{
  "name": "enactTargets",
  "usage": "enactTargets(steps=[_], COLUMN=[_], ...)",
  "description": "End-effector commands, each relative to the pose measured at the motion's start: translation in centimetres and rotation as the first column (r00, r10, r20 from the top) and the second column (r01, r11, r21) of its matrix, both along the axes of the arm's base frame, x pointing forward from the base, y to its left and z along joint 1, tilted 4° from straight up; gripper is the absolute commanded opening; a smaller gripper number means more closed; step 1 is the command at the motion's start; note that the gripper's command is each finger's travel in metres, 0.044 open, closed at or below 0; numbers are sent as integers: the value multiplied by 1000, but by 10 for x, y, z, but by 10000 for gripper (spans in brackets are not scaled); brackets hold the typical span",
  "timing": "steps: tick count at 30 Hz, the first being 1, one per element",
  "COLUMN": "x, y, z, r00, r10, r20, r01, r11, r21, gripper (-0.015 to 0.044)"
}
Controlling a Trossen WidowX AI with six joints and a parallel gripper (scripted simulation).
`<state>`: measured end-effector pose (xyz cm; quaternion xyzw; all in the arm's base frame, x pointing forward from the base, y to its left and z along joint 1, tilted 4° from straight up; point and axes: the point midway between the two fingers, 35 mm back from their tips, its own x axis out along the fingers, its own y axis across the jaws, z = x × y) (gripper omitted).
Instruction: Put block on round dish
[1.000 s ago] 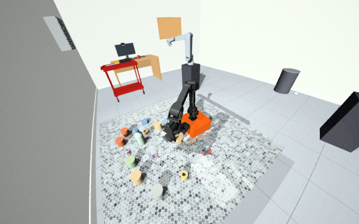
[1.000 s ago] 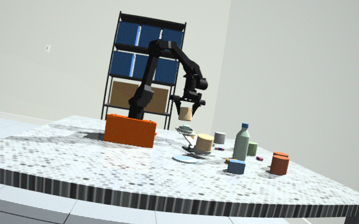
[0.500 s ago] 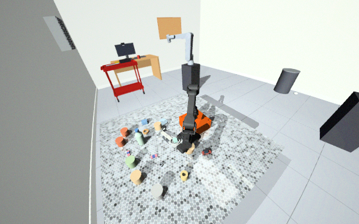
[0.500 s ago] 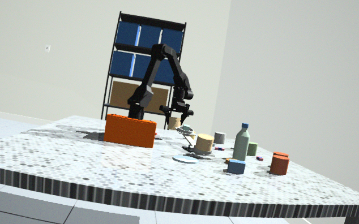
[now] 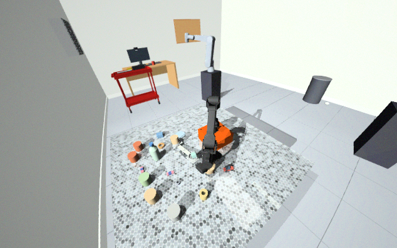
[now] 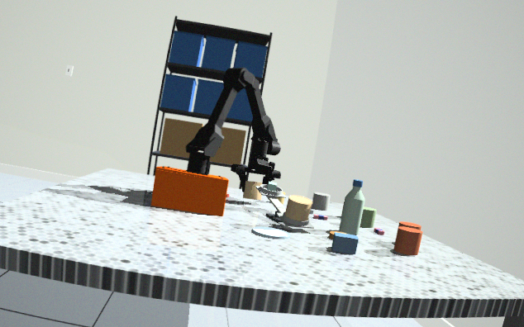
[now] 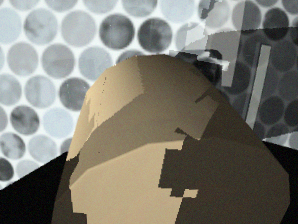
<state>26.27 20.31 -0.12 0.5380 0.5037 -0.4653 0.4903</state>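
My gripper [image 5: 207, 169] [image 6: 254, 182] is shut on a tan cup [image 5: 211, 169] [image 6: 252, 191] [image 7: 142, 117], low over the table beyond the balance; whether the cup touches the table I cannot tell. The pale balance [image 5: 185, 151] [image 6: 276, 204] is tilted. Its raised end bears a small teal block [image 5: 193, 155] [image 6: 272, 187], uncovered. The other tan cup [image 5: 175, 139] [image 6: 299, 208] stands on its lower end. The light-blue round dish [image 5: 181, 134] [image 6: 269, 233] lies beside that end, with nothing on it and no cup above it.
An orange box [image 5: 201, 134] [image 6: 190, 191] is by the arm's base. A red toy car [image 5: 228, 168] lies near the held cup. A yellow ring-like piece [image 5: 203, 195] is farther out. A green bottle [image 5: 154, 153] [image 6: 351, 212], blue block [image 5: 159, 134] [image 6: 345, 244] and several cylinders stand around the balance.
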Motion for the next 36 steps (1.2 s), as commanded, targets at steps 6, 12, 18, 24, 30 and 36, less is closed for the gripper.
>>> enactTargets(steps=[6, 12, 18, 24, 30, 36], x=[1, 1, 1, 1, -1, -2], y=[1, 1, 1, 1, -3, -4], z=[-14, -13, -13, -13, 36, 39], r00=[1000, 1000, 1000, 1000, 1000, 1000], r10=[-4, 0, 0, 0, -4, -4], r20=[1, 1, 1, 1, 2, 2], r01=[4, 0, 0, 0, 4, 4], r11=[1000, 1000, 1000, 1000, 1000, 1000], r21=[-4, 1, 1, 1, -4, -4], gripper=[0, 53, 210, 368, 440, 440])
